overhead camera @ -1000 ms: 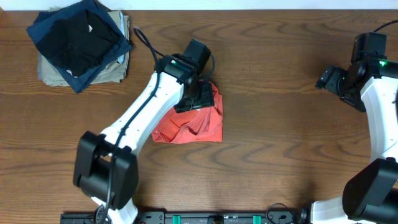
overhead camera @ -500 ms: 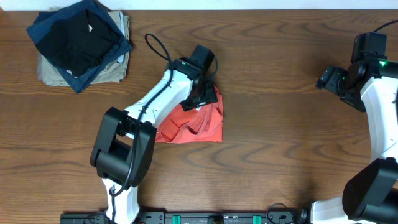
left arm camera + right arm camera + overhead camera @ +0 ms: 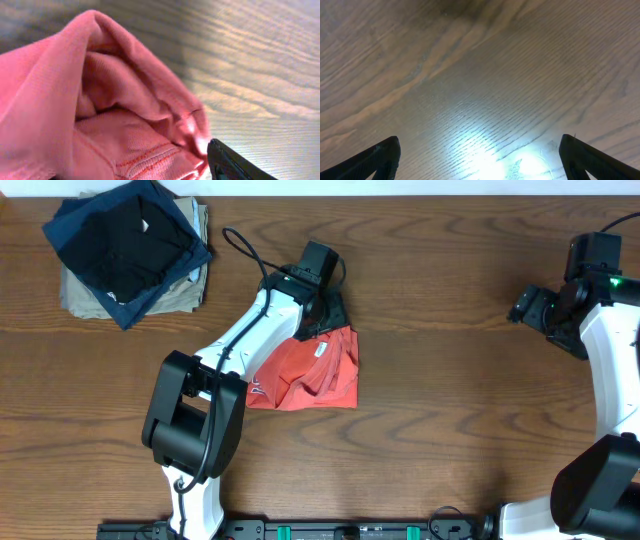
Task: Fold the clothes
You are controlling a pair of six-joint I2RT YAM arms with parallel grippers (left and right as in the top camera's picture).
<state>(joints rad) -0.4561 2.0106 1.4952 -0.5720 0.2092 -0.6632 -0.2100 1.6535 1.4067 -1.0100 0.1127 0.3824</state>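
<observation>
The clothes, a coral-red T-shirt (image 3: 310,375), lie bunched on the wooden table (image 3: 450,410) left of centre, with a small white neck label (image 3: 320,350) showing near the top edge. My left gripper (image 3: 322,320) is at the shirt's top edge. In the left wrist view folds of red fabric (image 3: 100,100) cover the left and lower part of the picture and reach one dark fingertip (image 3: 220,155). The other finger is hidden by cloth, so the grip cannot be read. My right gripper (image 3: 520,308) hovers far right, open over bare wood (image 3: 480,150).
A stack of black, navy and khaki garments (image 3: 130,250) sits at the table's back left corner. A black cable (image 3: 240,250) loops off the left arm above the shirt. The right arm's base stands at the front right.
My left gripper has drawn back from over the shirt's upper part to its top edge, uncovering the white label. The shirt's outline is about the same. The right arm has not moved.
</observation>
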